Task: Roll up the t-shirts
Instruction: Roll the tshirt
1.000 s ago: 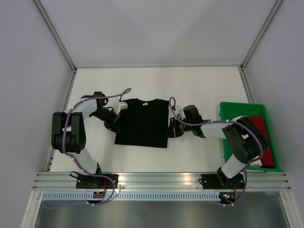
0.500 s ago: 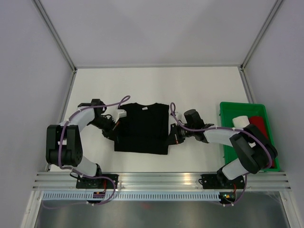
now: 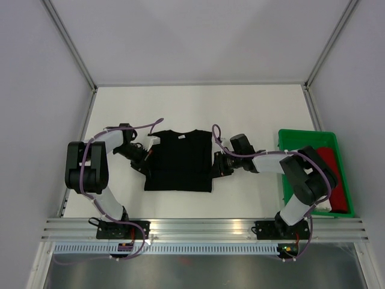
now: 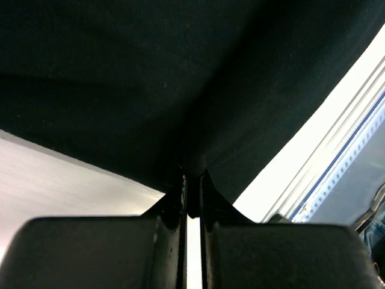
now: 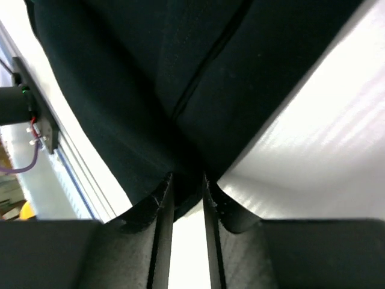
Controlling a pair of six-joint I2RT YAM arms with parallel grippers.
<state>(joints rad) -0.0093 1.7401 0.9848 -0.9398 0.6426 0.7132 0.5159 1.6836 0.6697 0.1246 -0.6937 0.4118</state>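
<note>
— What is seen at the centre of the white table (image 3: 252,105)?
— A black t-shirt (image 3: 179,161) is laid flat there, its small white neck label (image 3: 181,136) turned to the far side.

— How is the t-shirt met by the arms?
— The left gripper (image 3: 146,159) is pressed against the t-shirt's left edge and the right gripper (image 3: 218,165) against its right edge; whether cloth is pinched cannot be told from above.

— What is placed beside the t-shirt?
— A green bin (image 3: 286,139) is set to the right of the t-shirt, past the right arm. A red roll (image 3: 335,174) is held in it, with a white roll (image 3: 320,206) partly hidden at the near end.
</note>
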